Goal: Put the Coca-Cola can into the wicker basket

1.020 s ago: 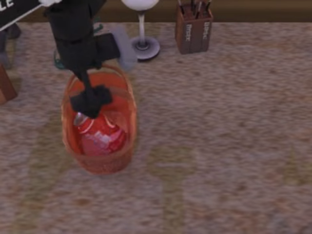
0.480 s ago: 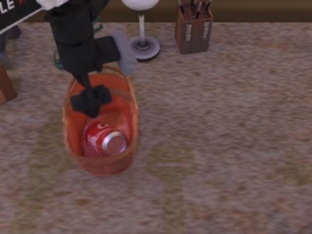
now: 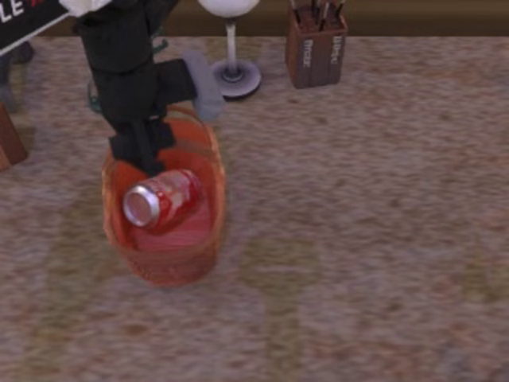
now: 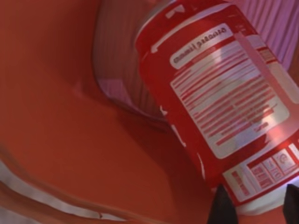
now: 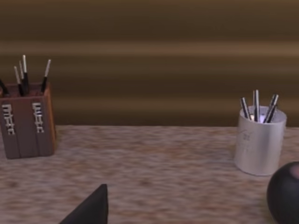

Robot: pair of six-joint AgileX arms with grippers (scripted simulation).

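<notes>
The Coca-Cola can [image 3: 167, 199] lies on its side on the ribbed floor of the wicker basket [image 3: 171, 269], silver top toward the table's left. My left gripper [image 3: 143, 150] hangs open over the basket's far end, just behind the can and apart from it. In the left wrist view the can [image 4: 219, 93] fills the frame against the orange basket wall [image 4: 70, 116], and the left gripper [image 4: 257, 207] shows two dark fingertips [image 4: 222, 210] spread on either side of the can's near end. Of my right gripper [image 5: 93, 210] only one dark part shows; that arm is parked outside the top view.
A wine glass [image 3: 231, 48] and a brown box of utensils [image 3: 316, 52] stand at the back edge. A black sign [image 3: 24, 20] and a brown object [image 3: 8, 139] sit at the far left. A silver pen cup [image 5: 259, 140] and a dark ball [image 5: 285, 193] appear in the right wrist view.
The can left the gripper, tumbled on the basket floor and now lies with its silver top to the left. My left gripper has drawn back toward the basket's far end.
</notes>
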